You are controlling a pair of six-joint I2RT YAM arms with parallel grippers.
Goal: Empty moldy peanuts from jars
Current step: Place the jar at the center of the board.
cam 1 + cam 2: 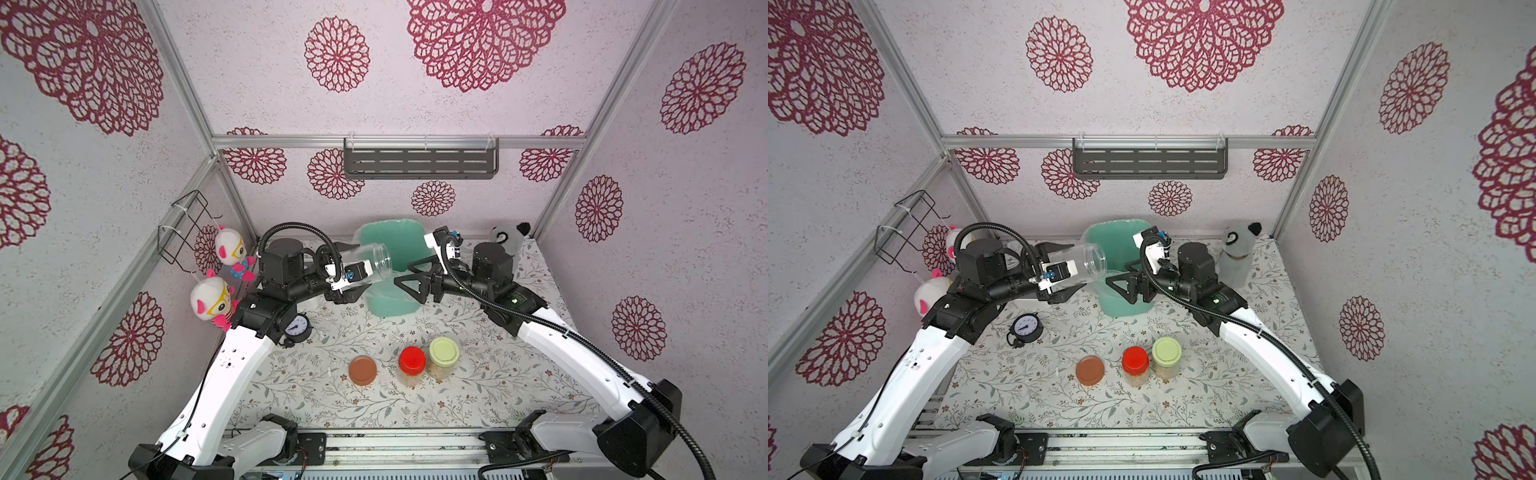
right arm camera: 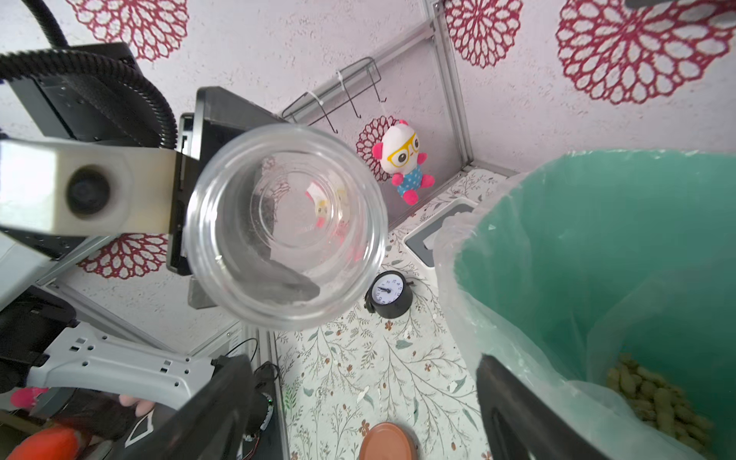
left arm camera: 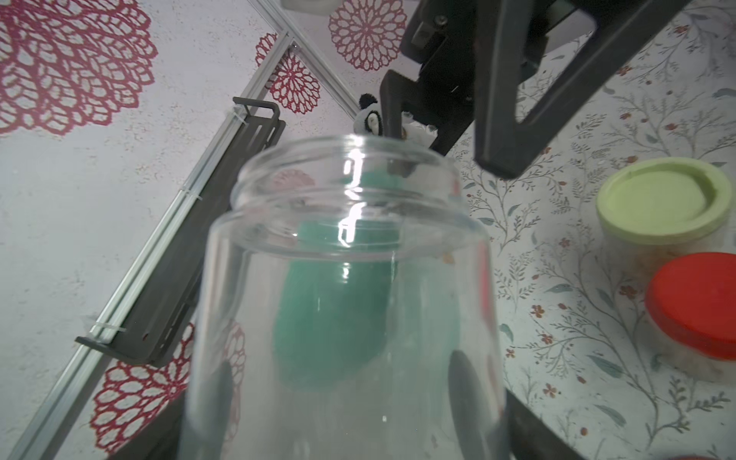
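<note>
Holding an empty jar (image 1: 380, 262) by the bin (image 1: 390, 305)
Left gripper (image 3: 346, 398) grips it; right gripper (image 1: 409, 277), gaping empty nearby, could knock it loose.

Peanuts (image 2: 657, 398) in bin (image 2: 577, 247), jars (image 1: 412, 365) before it (loose lid (image 1: 363, 370) beside them)

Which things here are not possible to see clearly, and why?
- Bin bottom: in both top views the held jar and right tool partly cover it.
- Fill level of red-lidded jar and green-lidded jar: lids hide it from above; left wrist view cuts them off.
- Left tool fingers: blurred behind glass, left wrist view.
</note>
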